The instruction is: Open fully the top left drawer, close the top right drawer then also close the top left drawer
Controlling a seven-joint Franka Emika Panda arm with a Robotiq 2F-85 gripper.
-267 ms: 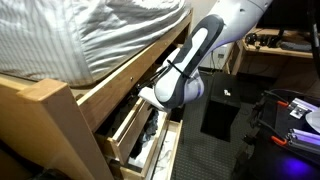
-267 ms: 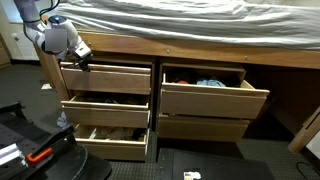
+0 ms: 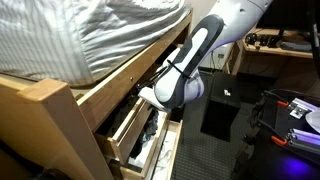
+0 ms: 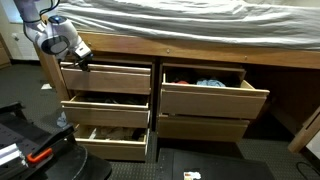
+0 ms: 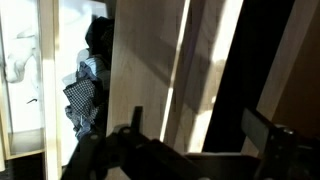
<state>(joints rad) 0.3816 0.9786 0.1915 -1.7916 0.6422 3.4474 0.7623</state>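
In an exterior view the top left drawer (image 4: 108,79) is a pale-wood drawer pulled out a little under the bed. My gripper (image 4: 82,62) is at the left end of its front's top edge. The top right drawer (image 4: 214,99) stands open, with blue and reddish items (image 4: 208,83) inside. In an exterior view from the side, my arm (image 3: 176,88) reaches down to the drawers and the fingers are hidden. In the wrist view my gripper (image 5: 198,135) is open, its fingers either side of pale wood panels (image 5: 140,70). Black clothing (image 5: 98,35) shows beside them.
Two lower left drawers (image 4: 106,110) (image 4: 112,142) are pulled out further, with patterned fabric (image 5: 82,92) in one. The bed with striped bedding (image 4: 180,18) overhangs the drawers. A black box (image 3: 222,110) and equipment (image 4: 20,140) stand on the floor nearby.
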